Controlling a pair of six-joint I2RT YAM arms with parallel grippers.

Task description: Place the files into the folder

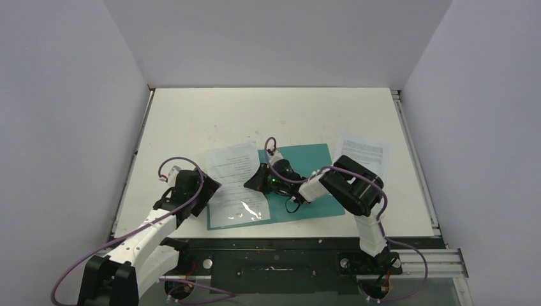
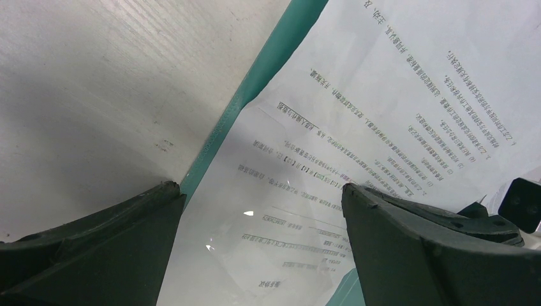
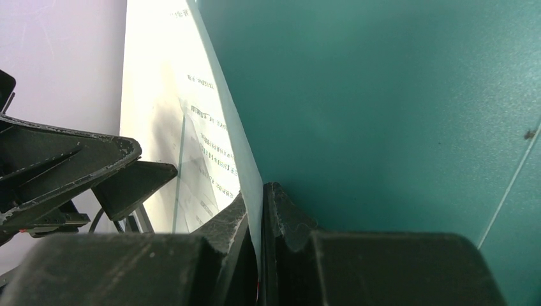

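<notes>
- Writing: printed sheet carries rows of small black text in numbered lines; characters too small to read in any view
- Loose printed sheet has a dense block of text, likewise unreadable
- Teal folder lies flat on the white table, about mid-table
- Printed sheet covers the folder's left part and runs past its far edge; a narrow teal strip shows along the sheet's outer side in the left wrist view
- Glossy sleeve lies on the near end of that sheet, at the folder's near-left corner, with bright glare spots on it
- Loose printed sheet lies on bare table just off the folder's far-right corner, slightly skewed
- Right gripper: fingers pressed together, pinching the printed sheet's right edge over the folder's left half; sheet edge stands up between the pads
- Left gripper: fingers spread wide, holding nothing, over the sleeve and sheet at the folder's left edge
- Open room: bare table beyond the folder's far edge and to its left; side walls close in on both sides
</notes>
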